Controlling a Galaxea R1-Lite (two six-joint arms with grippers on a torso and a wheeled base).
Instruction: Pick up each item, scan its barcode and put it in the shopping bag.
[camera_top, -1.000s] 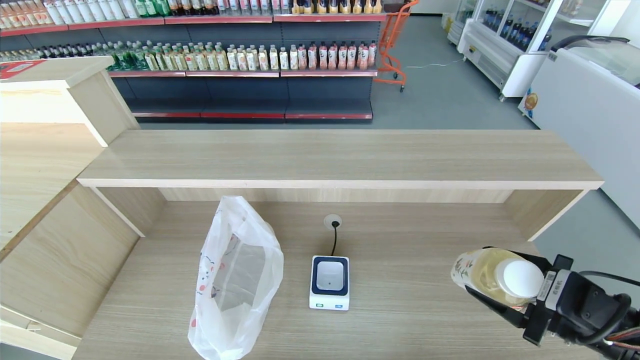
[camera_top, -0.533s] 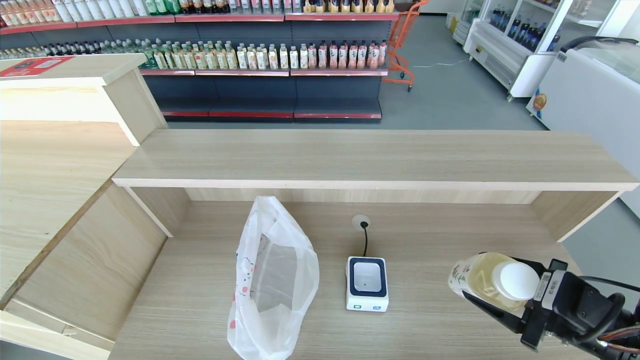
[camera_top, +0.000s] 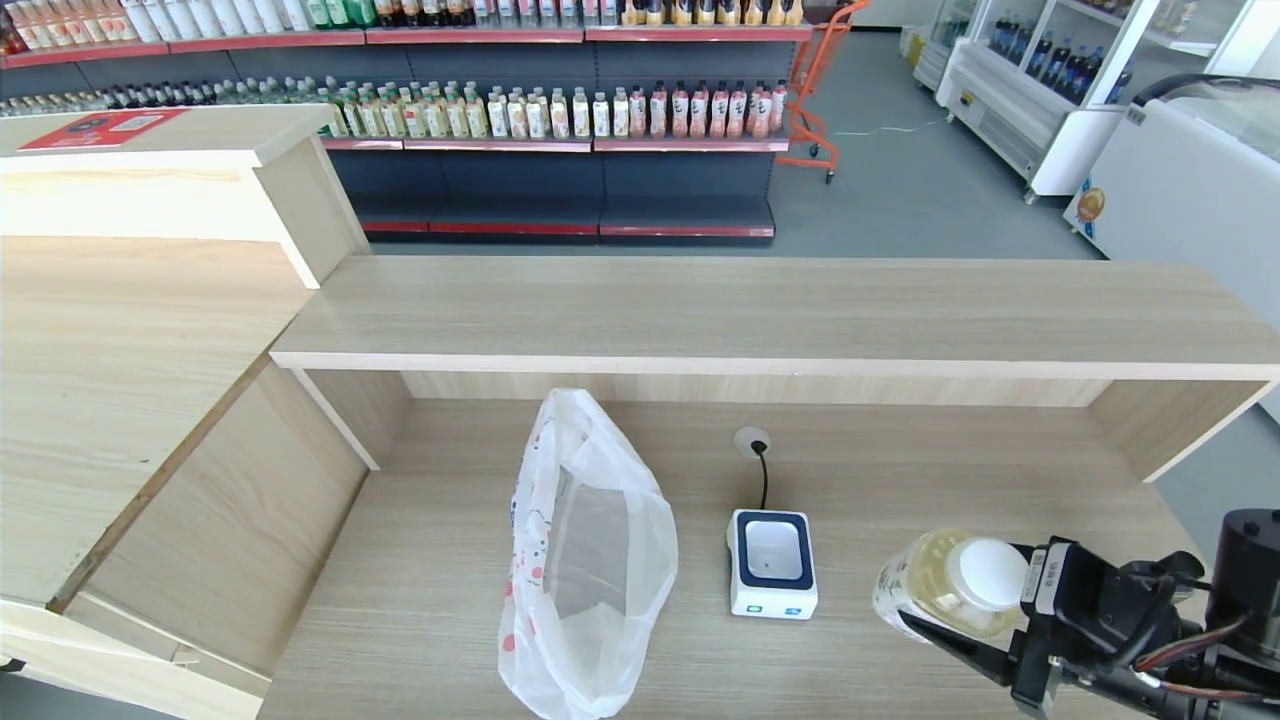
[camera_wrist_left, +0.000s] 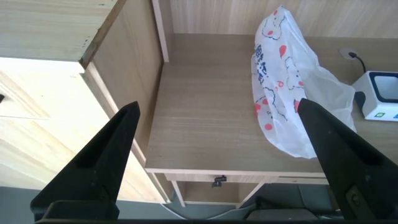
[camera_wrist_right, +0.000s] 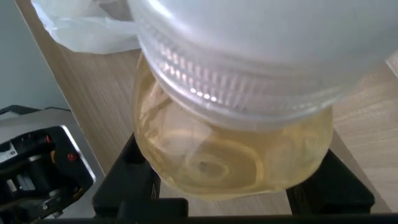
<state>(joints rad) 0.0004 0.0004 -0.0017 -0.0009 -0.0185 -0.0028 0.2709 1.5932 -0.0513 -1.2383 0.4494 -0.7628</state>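
A: What stands on the wooden counter (camera_top: 440, 560)?

B: A white shopping bag (camera_top: 588, 560), open at centre, with the barcode scanner (camera_top: 771, 563) just beside it on the robot's right.

A: And the bottle (camera_top: 945, 583)?

B: White-capped and filled with pale yellow drink, it hangs above the counter right of the scanner, clamped in the right gripper (camera_top: 935, 600). The left gripper (camera_wrist_left: 214, 162) hovers near the counter's left end, fingers spread, holding nothing.

The right pincer (camera_wrist_right: 236, 182) grips a bottle (camera_wrist_right: 236, 149) of pale yellow drink, black fingers (camera_wrist_right: 134, 171) on either side, with its white cap (camera_wrist_right: 261, 50) nearest. Beyond, a white plastic bag (camera_wrist_right: 87, 28) lies at the worktop's (camera_wrist_right: 93, 106) edge.
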